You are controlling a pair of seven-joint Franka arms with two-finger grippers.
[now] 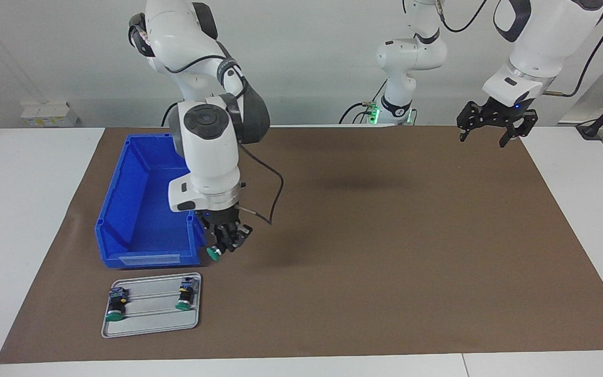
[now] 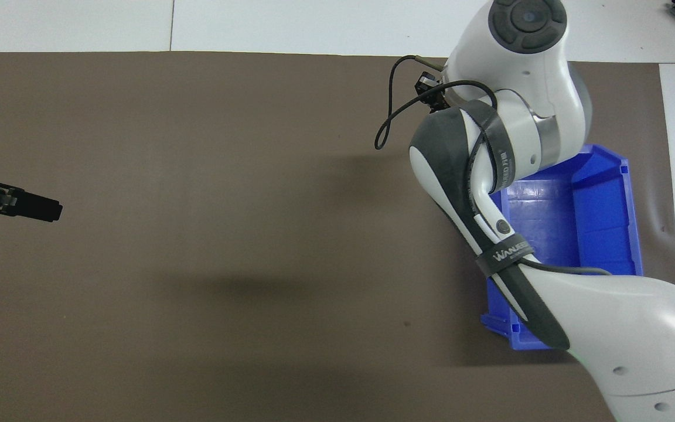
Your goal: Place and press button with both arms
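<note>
The facing view alone clearly shows the right gripper (image 1: 224, 246) well above the brown mat (image 1: 385, 251), just beside the blue bin (image 1: 139, 220) at its corner farthest from the robots, fingers closed on the button (image 1: 213, 254). From overhead, the right arm (image 2: 490, 193) hides the tray and most of that gripper; only the bin (image 2: 601, 217) shows under it. The grey tray (image 1: 149, 327), seen in the facing view only, lies farther from the robots than the bin, near the mat's edge, with two spare buttons (image 1: 115, 306) (image 1: 186, 294) lying on it, well apart.

The left gripper (image 1: 495, 123) hangs high over the mat's corner at the left arm's end, fingers spread open and holding nothing; overhead, one dark finger (image 2: 33, 206) pokes in from the picture's edge. The mat between the two grippers is wide bare room, and white surface (image 1: 584, 209) borders it at both ends.

The held button has a round green cap tilted down away from the robots, its dark body caught between the fingers.
</note>
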